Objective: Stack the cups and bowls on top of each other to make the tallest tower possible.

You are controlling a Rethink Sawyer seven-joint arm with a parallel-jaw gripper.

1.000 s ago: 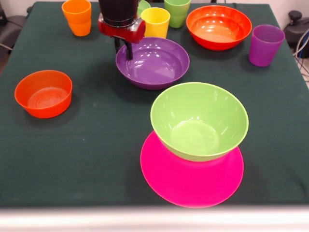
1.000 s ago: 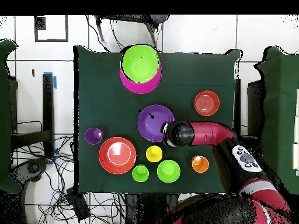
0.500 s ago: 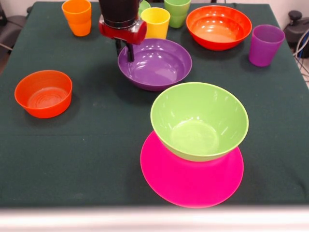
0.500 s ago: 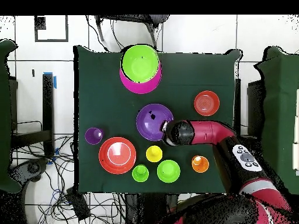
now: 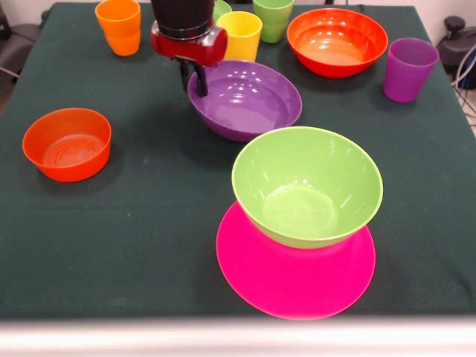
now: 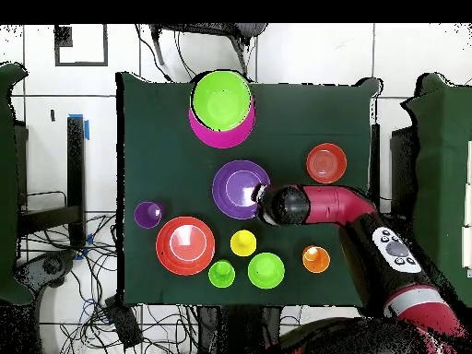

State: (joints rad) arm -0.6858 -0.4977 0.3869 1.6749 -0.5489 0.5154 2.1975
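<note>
My gripper point(image 5: 193, 80) is shut on the left rim of the wide purple bowl point(image 5: 249, 100), one finger inside and one outside; the bowl hangs tilted just above the cloth. In the overhead view the gripper point(image 6: 261, 195) meets the purple bowl point(image 6: 240, 189) at its right edge. The light green bowl point(image 5: 306, 186) sits on the pink plate point(image 5: 294, 279) near the front edge, forming the tower's base. Two orange-red bowls, one large point(image 5: 337, 41) and one small point(image 5: 67, 143), stand apart. Orange point(image 5: 119, 26), yellow point(image 5: 239, 33), light green point(image 5: 273, 18) and purple point(image 5: 409, 68) cups line the far side.
A small green bowl point(image 6: 265, 270) stands behind the yellow cup, mostly hidden by the arm in the front view. The dark green cloth point(image 5: 149, 223) covers the table, with cables on the floor around it.
The gripper has drawn the purple bowl off the cloth and toward the light green bowl, and the bowl now tilts.
</note>
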